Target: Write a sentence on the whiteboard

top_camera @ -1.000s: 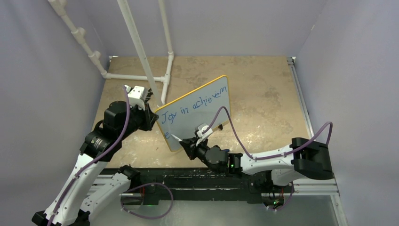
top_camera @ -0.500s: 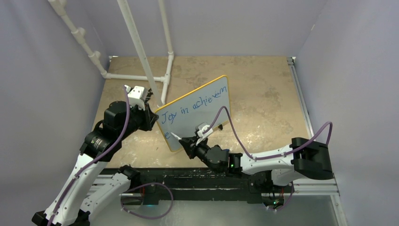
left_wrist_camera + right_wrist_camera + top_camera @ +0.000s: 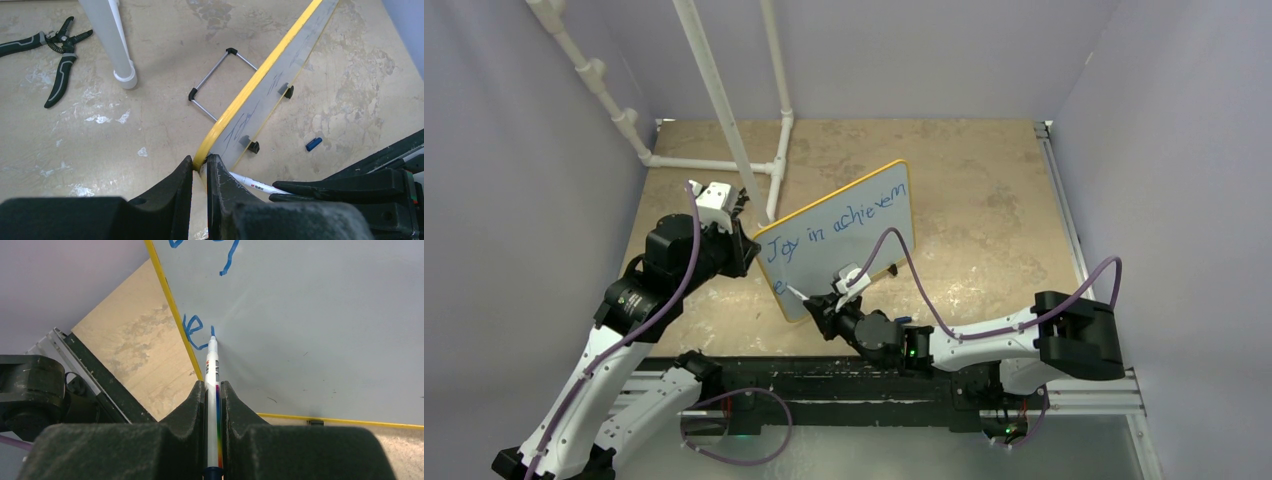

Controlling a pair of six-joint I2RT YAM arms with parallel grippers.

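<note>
Right gripper (image 3: 212, 387) was clenched on a white marker (image 3: 213, 365). The blue tip of the marker touched the whiteboard (image 3: 834, 258) just at the 3 o'clock side of a small blue "e" (image 3: 192, 331), near the 7 o'clock corner of the board. Above it, the sentence (image 3: 839, 225) showed its first line, "Joy in achievem", which rose toward 2 o'clock. The whiteboard stood tilted on the table (image 3: 984, 200), near the middle and a little toward 9 o'clock in the top view. The left gripper (image 3: 200, 167) was closed tightly on the yellow rim at the 9 o'clock end of the board. In the left wrist view, a wire stand (image 3: 220, 82) lay behind the board. A white pipe (image 3: 112, 40) stood at 11 o'clock, with black pliers (image 3: 55, 55) beside it at 10 o'clock. A small blue cap (image 3: 313, 144) lay on the table at 4 o'clock.
</note>
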